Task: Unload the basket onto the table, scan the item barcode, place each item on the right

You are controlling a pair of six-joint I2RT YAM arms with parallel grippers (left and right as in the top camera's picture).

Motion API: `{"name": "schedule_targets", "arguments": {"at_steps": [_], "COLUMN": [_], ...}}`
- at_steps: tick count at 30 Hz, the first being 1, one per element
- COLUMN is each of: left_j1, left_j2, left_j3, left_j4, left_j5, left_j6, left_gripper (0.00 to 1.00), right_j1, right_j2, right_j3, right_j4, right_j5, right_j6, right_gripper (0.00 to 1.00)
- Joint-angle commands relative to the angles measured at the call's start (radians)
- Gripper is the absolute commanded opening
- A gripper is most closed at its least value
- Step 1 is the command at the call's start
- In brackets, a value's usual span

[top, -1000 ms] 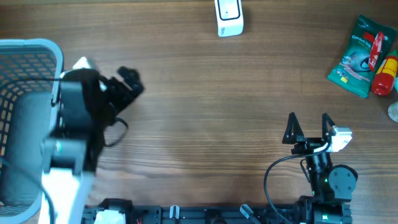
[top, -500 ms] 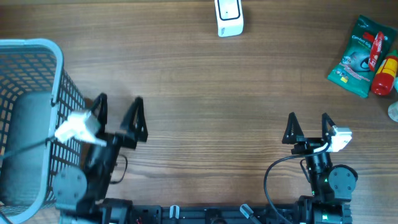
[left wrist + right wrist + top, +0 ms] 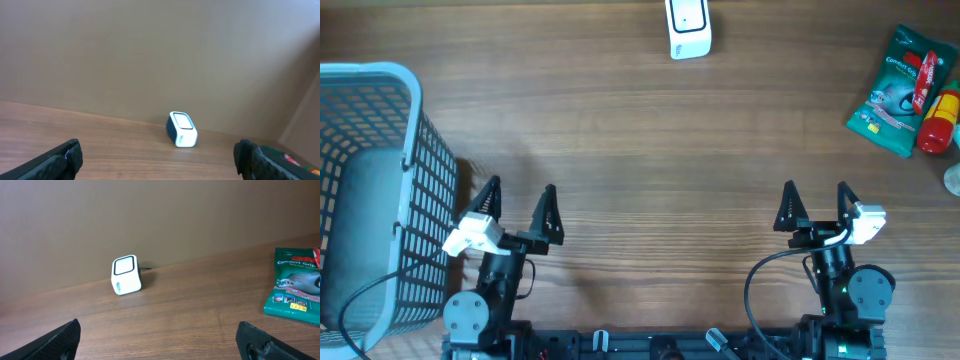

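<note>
The white barcode scanner (image 3: 688, 28) stands at the far middle of the table; it also shows in the left wrist view (image 3: 182, 129) and the right wrist view (image 3: 125, 275). A green packet (image 3: 895, 92) lies far right, with a red and yellow tube (image 3: 940, 118) against it; the packet (image 3: 295, 287) shows in the right wrist view. My left gripper (image 3: 520, 190) is open and empty at the near left edge. My right gripper (image 3: 815, 190) is open and empty at the near right, well short of the packet.
A blue wire basket (image 3: 428, 190) stands at the left edge, just left of my left gripper, with nothing inside it. A pale object (image 3: 954, 178) peeks in at the right edge. Bare wood lies between the grippers and the scanner.
My left arm has drawn back from beside the basket to the near table edge, its fingers open and empty. The right arm has not moved.
</note>
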Motion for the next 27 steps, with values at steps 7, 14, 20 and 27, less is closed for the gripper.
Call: {"name": "schedule_targets", "arguments": {"at_steps": [7, 14, 20, 27], "left_j1": [0.01, 0.01, 0.011, 0.011], "left_j2": [-0.013, -0.013, -0.013, -0.013], "left_j3": [-0.069, -0.069, -0.069, -0.069], "left_j4": [-0.135, -0.208, -0.211, -0.21], "left_j5": [-0.078, -0.153, -0.136, -0.129], "left_j6": [0.032, -0.021, -0.003, 0.031], "left_gripper": [1.0, 1.0, 1.0, 1.0], "right_j1": [0.003, 0.003, 0.003, 0.003], "right_j2": [-0.011, -0.011, -0.011, -0.011], "right_j3": [-0.001, -0.001, -0.001, -0.001], "right_j4": [0.004, 0.004, 0.004, 0.004], "right_j5": [0.021, 0.021, 0.021, 0.021], "right_j6": [-0.017, -0.018, -0.018, -0.018], "right_gripper": [1.0, 1.0, 1.0, 1.0]}}
